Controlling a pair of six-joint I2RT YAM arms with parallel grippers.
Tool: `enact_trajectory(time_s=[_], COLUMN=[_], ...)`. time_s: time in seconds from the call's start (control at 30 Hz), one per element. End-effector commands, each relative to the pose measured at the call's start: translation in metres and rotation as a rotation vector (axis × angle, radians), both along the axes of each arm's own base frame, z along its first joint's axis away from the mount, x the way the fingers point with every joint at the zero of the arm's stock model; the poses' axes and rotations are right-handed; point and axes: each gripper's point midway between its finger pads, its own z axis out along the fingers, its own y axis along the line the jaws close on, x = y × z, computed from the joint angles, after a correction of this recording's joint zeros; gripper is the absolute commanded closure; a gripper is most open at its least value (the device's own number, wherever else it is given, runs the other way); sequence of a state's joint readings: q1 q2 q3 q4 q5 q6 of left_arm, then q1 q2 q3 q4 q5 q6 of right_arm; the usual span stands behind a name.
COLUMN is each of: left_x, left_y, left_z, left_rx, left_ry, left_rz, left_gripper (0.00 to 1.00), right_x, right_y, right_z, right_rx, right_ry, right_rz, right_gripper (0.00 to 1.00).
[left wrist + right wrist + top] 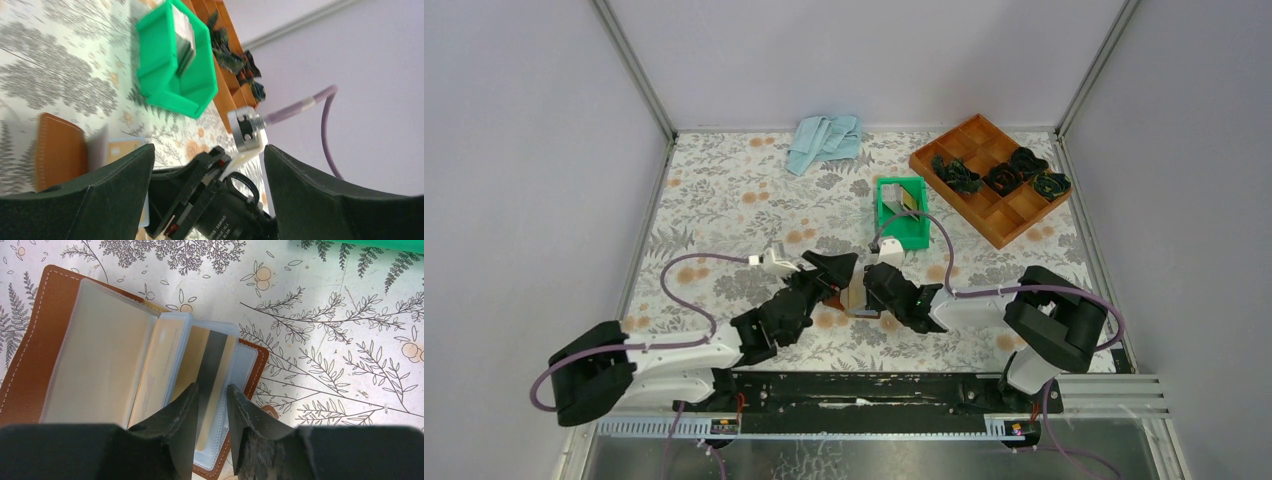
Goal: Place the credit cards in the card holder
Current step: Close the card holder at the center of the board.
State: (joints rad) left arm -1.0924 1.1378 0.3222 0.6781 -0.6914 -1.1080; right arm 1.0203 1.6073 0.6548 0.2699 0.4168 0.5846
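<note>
Right wrist view: the right pincer (212, 400) stands narrow, its tips over the gold card (216, 352), which lies in the open holder (30, 340) beside a clear sleeve (100, 355); I cannot tell if it grips. The holder lies in the tabletop's (724, 200) near half, midway along. The left pincer (207, 150) gapes wide, holding nothing, just beside. The left arm (684, 350) and right arm (984, 305) stretch low and inward.

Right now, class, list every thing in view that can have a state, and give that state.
card holder, open, lying flat, clear sleeves fanned.
gold-tan card, lying among the clear sleeves.
left gripper, jaws wide open, empty.
right gripper, jaws narrowly apart over the gold-tan card, grip unclear.
green bin, upright, not empty.
wooden tray, some compartments filled, some bare.
blue cloth, crumpled.
</note>
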Motion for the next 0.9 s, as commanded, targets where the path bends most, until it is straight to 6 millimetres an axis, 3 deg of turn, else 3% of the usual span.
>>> enact_trajectory(time_s=[0.0, 0.1, 0.13, 0.17, 0.27, 0.47, 0.6, 0.87], left_x=[0.000, -0.005, -0.008, -0.010, -0.013, -0.017, -0.021, -0.021], left_y=[0.056, 0.071, 0.076, 0.081, 0.092, 0.114, 0.127, 0.114], left_z=[-0.039, -0.061, -0.073, -0.081, -0.096, -0.104, -0.112, -0.134], left_rx=[0.165, 0.216, 0.254, 0.269, 0.241, 0.199, 0.197, 0.223], left_ry=[0.099, 0.172, 0.212, 0.241, 0.297, 0.328, 0.342, 0.393], left_rz=[0.191, 0.230, 0.244, 0.264, 0.321, 0.406, 0.438, 0.374], left_gripper=[0.12, 0.19, 0.36, 0.47, 0.55, 0.58, 0.69, 0.95], right_x=[-0.038, -0.039, -0.039, -0.040, -0.040, -0.042, -0.042, -0.041], right_y=[-0.038, -0.038, -0.038, -0.038, -0.038, -0.040, -0.041, -0.038], right_z=[-0.049, -0.055, -0.056, -0.056, -0.057, -0.060, -0.062, -0.061], right_rx=[-0.185, -0.197, -0.198, -0.197, -0.199, -0.205, -0.207, -0.205], right_ry=[0.164, 0.174, 0.178, 0.178, 0.182, 0.188, 0.192, 0.191], right_rz=[0.043, 0.047, 0.048, 0.050, 0.050, 0.050, 0.049, 0.054], right_gripper=[0.65, 0.65, 0.65, 0.65, 0.65, 0.65, 0.65, 0.65])
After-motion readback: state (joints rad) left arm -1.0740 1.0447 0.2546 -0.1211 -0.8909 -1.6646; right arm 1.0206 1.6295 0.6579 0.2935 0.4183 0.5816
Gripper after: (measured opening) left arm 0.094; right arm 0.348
